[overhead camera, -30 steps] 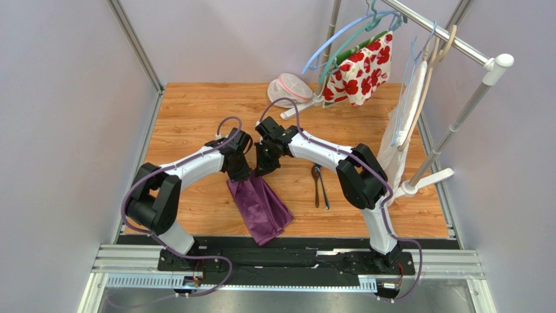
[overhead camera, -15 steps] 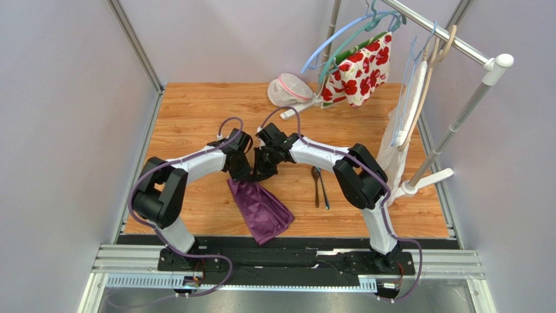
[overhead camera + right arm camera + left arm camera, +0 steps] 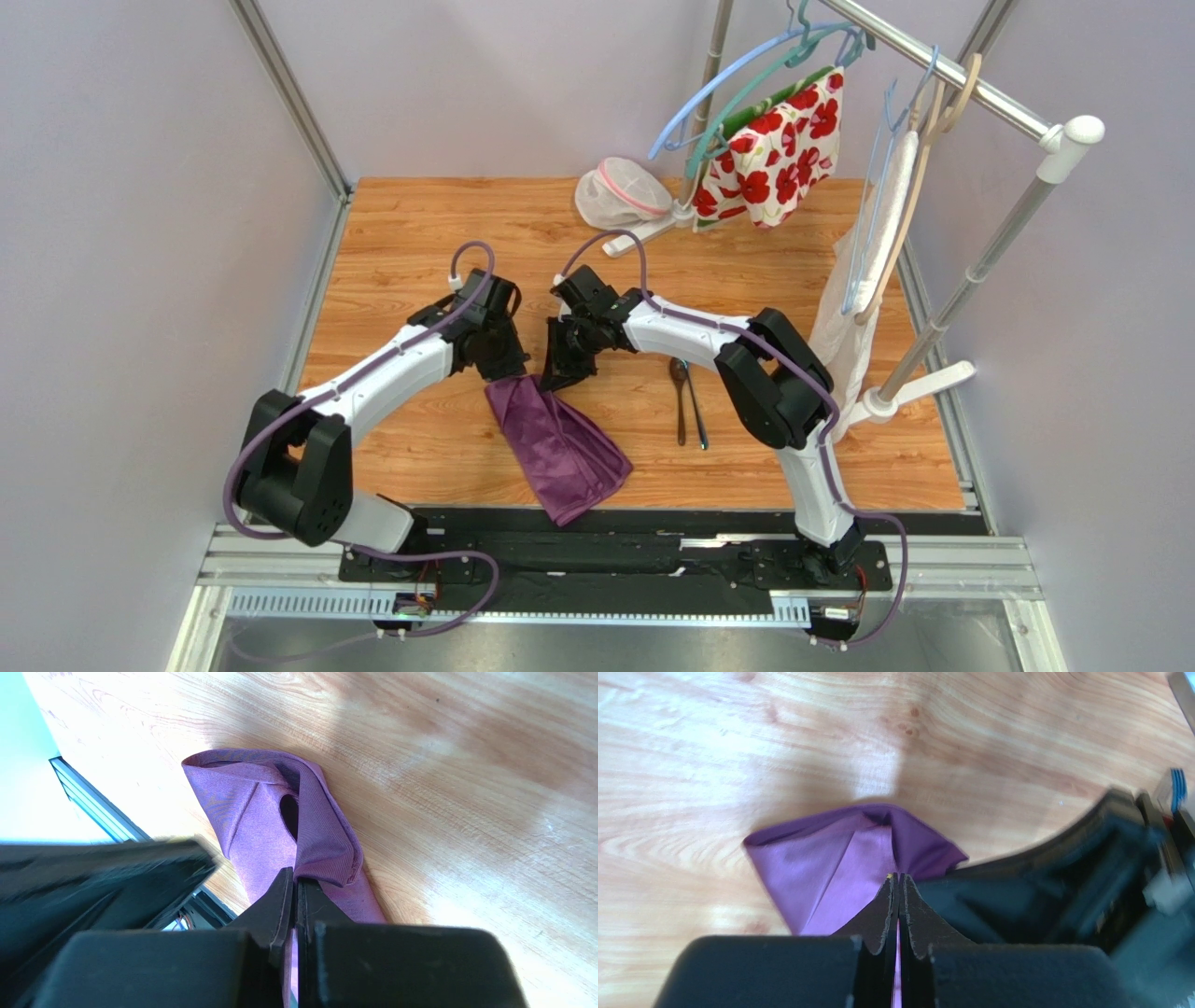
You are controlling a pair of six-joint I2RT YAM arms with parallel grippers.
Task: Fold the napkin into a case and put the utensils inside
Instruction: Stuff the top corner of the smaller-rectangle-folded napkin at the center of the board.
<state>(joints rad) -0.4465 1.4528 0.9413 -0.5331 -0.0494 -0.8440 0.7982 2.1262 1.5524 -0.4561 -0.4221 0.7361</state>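
The dark purple napkin [image 3: 558, 445] lies partly folded on the wooden table near the front edge, its far end lifted. My left gripper [image 3: 508, 370] is shut and empty above the napkin's far end. My right gripper [image 3: 553, 375] is shut on the far right corner, pinching a fold of the cloth [image 3: 319, 847]. The two grippers stand close together, side by side. The two utensils [image 3: 686, 399], a spoon and a second slim dark piece, lie side by side on the table to the right of the napkin.
A white mesh pouch with pink trim [image 3: 617, 192] lies at the back. A white cloth with red flowers [image 3: 770, 146] hangs on a rack at the back right, whose white foot [image 3: 919, 389] rests on the table's right side.
The left arm has swung its elbow outward to the left and its gripper has risen slightly. Both grippers stay shut, now a little further apart.
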